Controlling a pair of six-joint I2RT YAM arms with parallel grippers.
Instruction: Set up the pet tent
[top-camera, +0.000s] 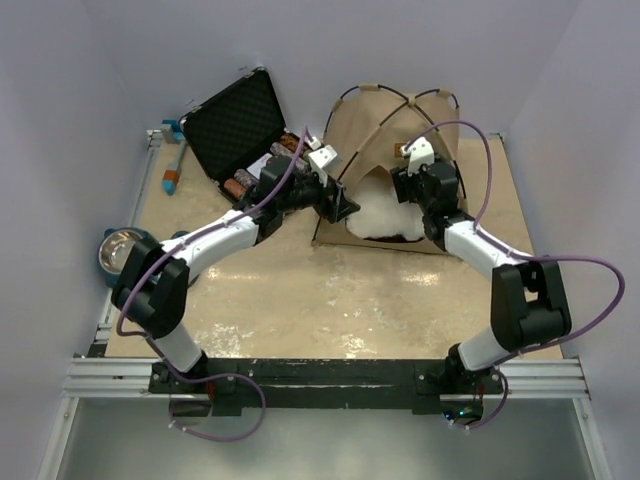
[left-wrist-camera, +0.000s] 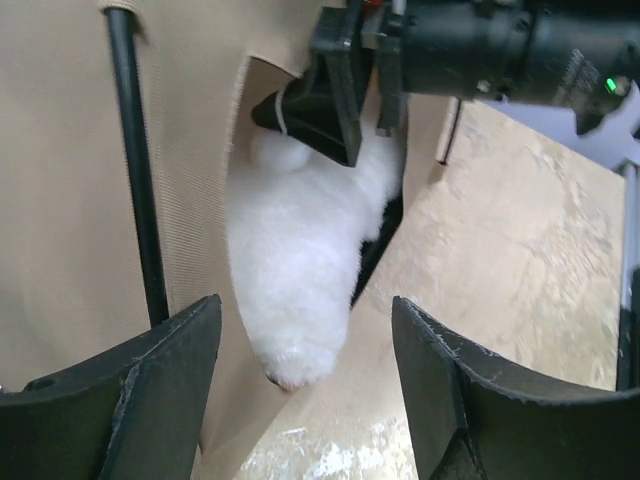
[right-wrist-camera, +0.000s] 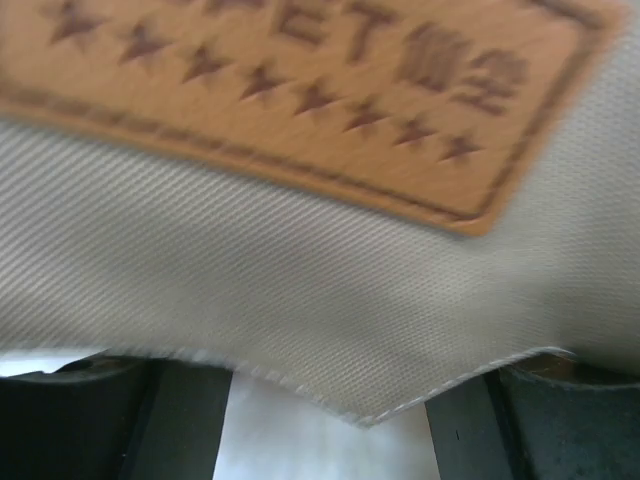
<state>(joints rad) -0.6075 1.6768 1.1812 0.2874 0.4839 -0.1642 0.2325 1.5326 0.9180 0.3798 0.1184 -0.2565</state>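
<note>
From the arm bases, the table (top-camera: 300, 300) runs away from us, with a metal bowl (top-camera: 118, 250) at its 9 o'clock edge.

Past the middle, both arms reach for the pet tent (top-camera: 395, 125). It stands domed at about 1 o'clock on the table, its opening facing us.

The left gripper (left-wrist-camera: 302, 305) sits at the 7 o'clock corner of the tent. Its fingers are spread wide with nothing between them. Through that gap we see the white pillow (left-wrist-camera: 290, 260) lying in the tent's mouth, and a dark pole (left-wrist-camera: 135, 170) running down the tan canvas at 10 o'clock in the left wrist view.

The right gripper (right-wrist-camera: 330, 405) is at the 2 o'clock side of the opening, pressed close to the fabric. Its jaws also stand wide apart. A canvas edge hangs across the space between them, and neither finger pinches it. Just beyond is the tent's tan label (right-wrist-camera: 300, 90), stamped with a row of stars.

Farther back, at 11 o'clock on the table, an open black case (top-camera: 235, 125) lies just left of the tent.
</note>
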